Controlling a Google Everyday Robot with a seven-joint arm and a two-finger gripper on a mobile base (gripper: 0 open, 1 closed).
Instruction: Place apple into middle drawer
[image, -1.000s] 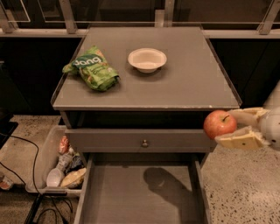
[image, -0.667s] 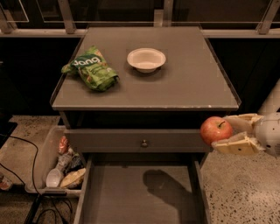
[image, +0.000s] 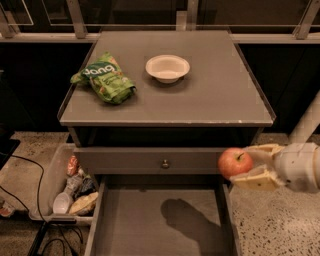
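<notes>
The red apple (image: 234, 162) with yellowish patches and a short dark stem is held in my gripper (image: 245, 164), which is shut on it from the right. It hangs above the right wall of the open middle drawer (image: 150, 225), whose flat grey floor shows the arm's shadow. My cream fingers (image: 257, 178) and white wrist reach in from the right edge. The closed drawer front with a round metal knob (image: 164, 163) sits just above the open drawer, left of the apple.
On the cabinet top (image: 215, 100) lie a green snack bag (image: 106, 77) and a white bowl (image: 167, 67). A bin of snack packets (image: 70, 187) stands on the floor at the left, with cables (image: 30, 200) beside it. Speckled floor lies at the right.
My gripper has moved the apple down and a little to the left, from beside the closed drawer front to the right edge of the open drawer.
</notes>
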